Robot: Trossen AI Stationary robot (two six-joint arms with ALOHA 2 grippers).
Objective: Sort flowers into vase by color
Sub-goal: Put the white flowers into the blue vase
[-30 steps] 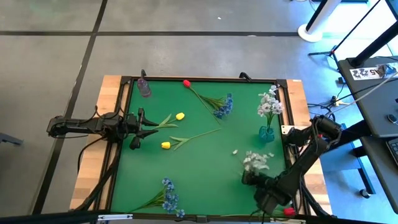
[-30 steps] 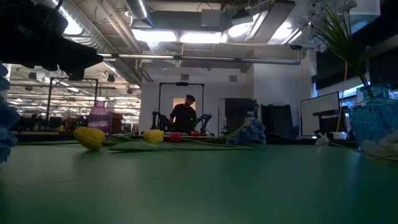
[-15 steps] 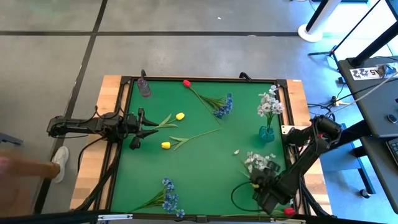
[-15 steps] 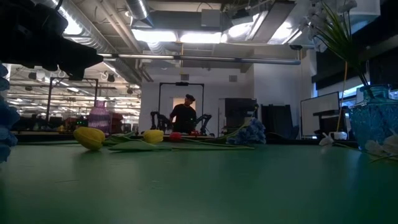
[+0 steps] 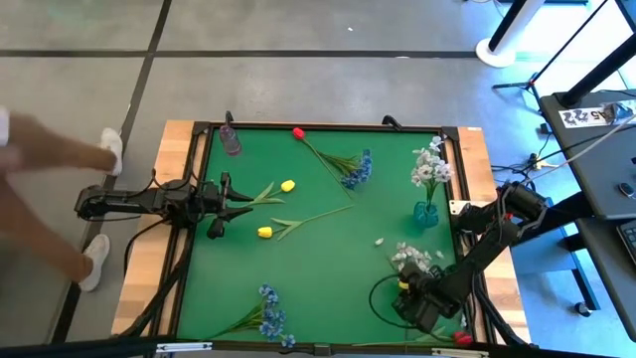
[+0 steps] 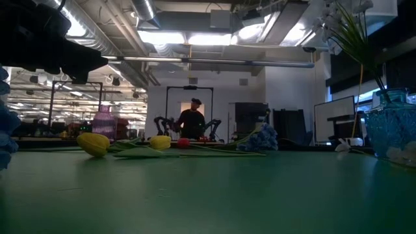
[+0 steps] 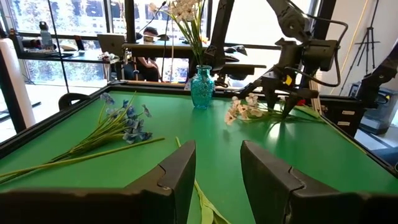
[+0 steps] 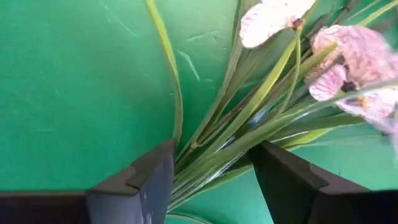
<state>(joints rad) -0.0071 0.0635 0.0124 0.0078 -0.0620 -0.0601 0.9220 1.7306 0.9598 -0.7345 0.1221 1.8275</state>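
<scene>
On the green surface point(image 5: 318, 288), the right gripper point(image 5: 409, 291) sits low at the near right edge, fingers spread around the stems of a white spray point(image 5: 409, 258) lying flat (blossoms near the teal vase point(image 5: 425, 213)). The left gripper point(image 5: 237, 201) waits, fingers parted and empty, beside a yellow tulip point(image 5: 287, 185).

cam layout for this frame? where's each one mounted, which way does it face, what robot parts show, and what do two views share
High: overhead, straight down on green table; both arms, left gripper, right gripper.
Low: table height, level across to the room; yellow tulip close, dark arm part above.
Left wrist: across table at teal vase; own open fingers.
Right wrist: down on white spray; stems between its fingers.
Shared: teal vase, high and left wrist.
</scene>
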